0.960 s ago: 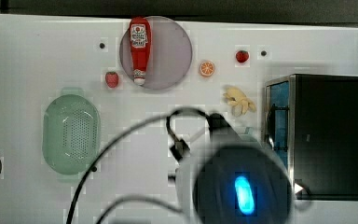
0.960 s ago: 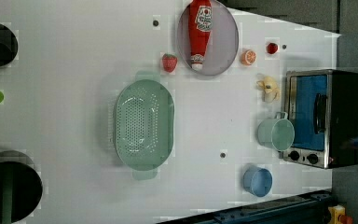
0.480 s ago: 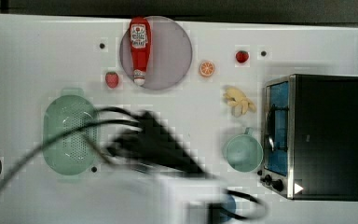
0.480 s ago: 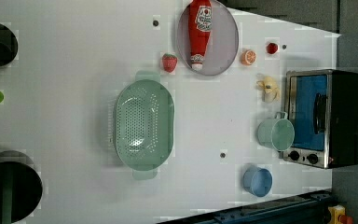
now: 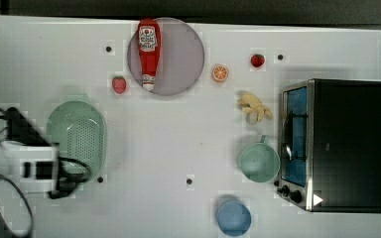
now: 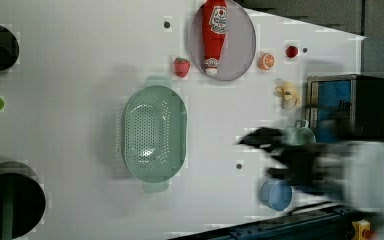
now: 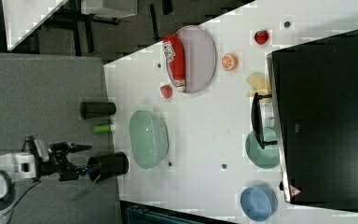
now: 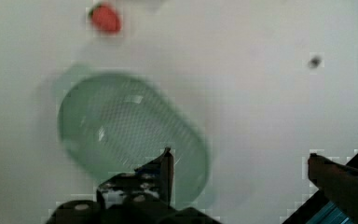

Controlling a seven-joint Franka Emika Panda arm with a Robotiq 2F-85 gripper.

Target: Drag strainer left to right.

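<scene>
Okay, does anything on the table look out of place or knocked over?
Only the ketchup bottle: it lies on its side across the grey plate. The strainer sits upright, nothing looks spilled.

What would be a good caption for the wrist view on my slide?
Open gripper hovering above the large pale mint-green oval plastic strainer on the white table, a small red strawberry beyond.

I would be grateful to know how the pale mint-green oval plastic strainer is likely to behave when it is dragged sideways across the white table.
The pale mint-green oval plastic strainer looks thin-walled and full of holes, so it is probably light and should slide easily on the smooth white table. Its wide, low bowl makes tipping unlikely. A pull on one rim may swing it round rather than move it straight.
</scene>
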